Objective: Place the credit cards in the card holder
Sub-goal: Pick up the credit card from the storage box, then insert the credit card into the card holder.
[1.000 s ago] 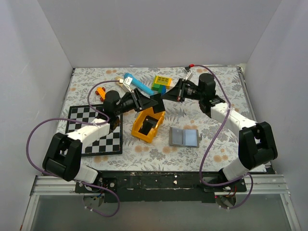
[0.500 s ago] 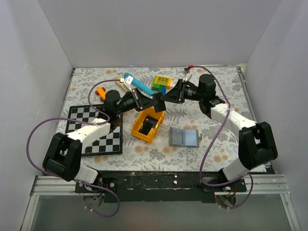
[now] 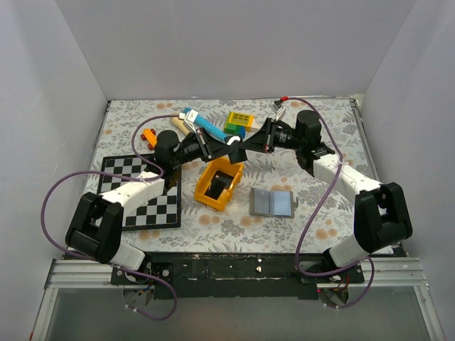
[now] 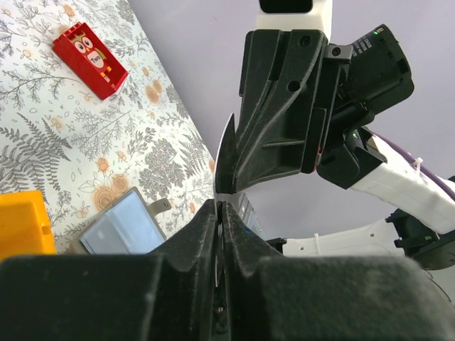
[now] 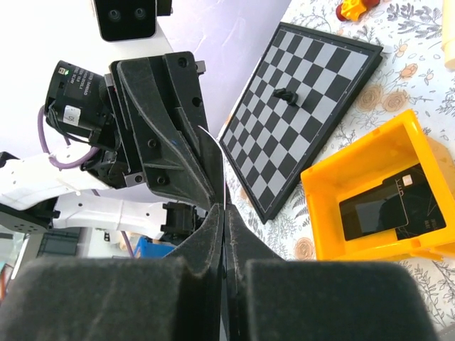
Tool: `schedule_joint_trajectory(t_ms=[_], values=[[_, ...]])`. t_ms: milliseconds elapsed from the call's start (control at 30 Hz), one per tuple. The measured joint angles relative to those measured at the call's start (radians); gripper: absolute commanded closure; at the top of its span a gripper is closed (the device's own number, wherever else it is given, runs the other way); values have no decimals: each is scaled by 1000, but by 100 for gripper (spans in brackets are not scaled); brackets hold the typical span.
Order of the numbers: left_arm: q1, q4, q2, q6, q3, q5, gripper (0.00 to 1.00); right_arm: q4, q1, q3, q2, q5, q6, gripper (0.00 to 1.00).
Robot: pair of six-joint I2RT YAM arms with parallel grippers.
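Observation:
A thin black credit card (image 3: 234,148) hangs in the air above the orange tray (image 3: 202,192), held between both grippers. My left gripper (image 3: 226,150) is shut on one end of it and my right gripper (image 3: 245,145) on the other. Both wrist views show the card edge-on: the left wrist view (image 4: 223,160) in my left gripper (image 4: 219,207), the right wrist view (image 5: 215,167) in my right gripper (image 5: 224,209). A second black card (image 3: 222,183) lies in the tray, as in the right wrist view (image 5: 387,206). The grey card holder (image 3: 272,202) lies open on the table, right of the tray.
A chessboard (image 3: 142,195) lies at the left with a small dark piece on it. A blue tube (image 3: 206,125), a green and yellow block (image 3: 240,121) and an orange toy (image 3: 148,135) lie at the back. A red block (image 4: 90,59) shows in the left wrist view.
My right gripper has barely moved and has stayed shut on its end of the card. The card has risen slightly. The wallet and tray have not moved.

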Motion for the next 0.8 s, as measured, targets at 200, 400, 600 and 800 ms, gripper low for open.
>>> schedule_joint_trajectory(t_ms=[200, 400, 600, 800], values=[[-1, -37, 16, 22, 2, -2, 50, -135, 3, -5, -64, 70, -77, 99], [-7, -151, 11, 97, 3, -40, 42, -469, -22, -66, -304, 327, -236, 99], [-100, -290, 26, 190, 56, -96, 42, -679, -74, -212, -445, 456, -292, 99], [-241, -389, 56, 256, 97, -172, 43, -756, -76, -396, -522, 480, -279, 99]])
